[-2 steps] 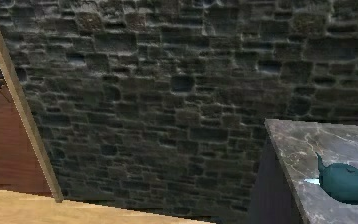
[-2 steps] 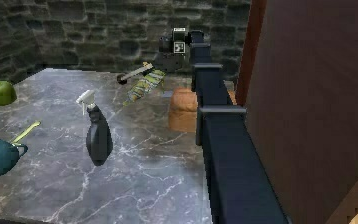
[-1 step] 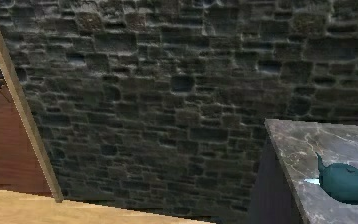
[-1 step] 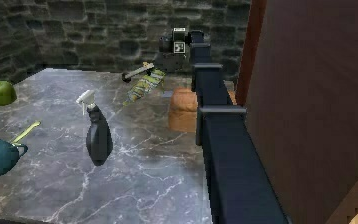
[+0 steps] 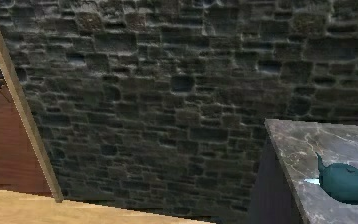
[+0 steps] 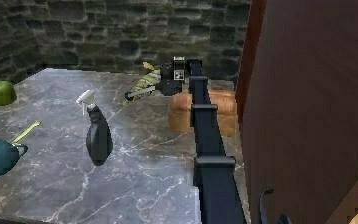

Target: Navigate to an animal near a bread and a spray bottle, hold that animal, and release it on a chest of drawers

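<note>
Fingers [image 6: 153, 86] are at the small yellow-green animal [image 6: 139, 88] by the far edge of the desk [image 6: 137, 170], near the bread [image 6: 183, 112] and spray bottle [image 6: 97, 135], likely to grab it. I cannot tell if they hold it.

Figure [image 6: 140, 86], bread [image 6: 178, 114] and spray bottle [image 6: 97, 135] shared the grey marble tabletop [image 6: 137, 185].
The small yellow-green, dark-streaked figure showed near the tabletop's far edge. The brown, rounded bread sat near it, partly hidden. The spray bottle, dark grey with a white trigger head, stood upright, apart from both.
</note>
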{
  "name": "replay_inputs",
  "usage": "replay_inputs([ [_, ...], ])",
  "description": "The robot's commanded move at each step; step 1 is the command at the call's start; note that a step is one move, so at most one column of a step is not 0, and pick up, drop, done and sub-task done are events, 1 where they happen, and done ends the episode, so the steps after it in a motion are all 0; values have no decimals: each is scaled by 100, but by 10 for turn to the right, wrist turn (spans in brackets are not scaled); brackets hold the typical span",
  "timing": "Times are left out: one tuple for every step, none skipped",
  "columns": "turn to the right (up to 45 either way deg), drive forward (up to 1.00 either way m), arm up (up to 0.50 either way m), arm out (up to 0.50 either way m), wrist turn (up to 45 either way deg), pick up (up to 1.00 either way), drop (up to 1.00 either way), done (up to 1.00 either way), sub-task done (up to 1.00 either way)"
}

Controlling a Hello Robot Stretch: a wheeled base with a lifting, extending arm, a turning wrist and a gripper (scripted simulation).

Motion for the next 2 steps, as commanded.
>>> replay_inputs([
  [0, 0, 0, 0, 0, 100, 0, 0, 0],
  [0, 0, 8, 0, 0, 0, 0, 0, 0],
])
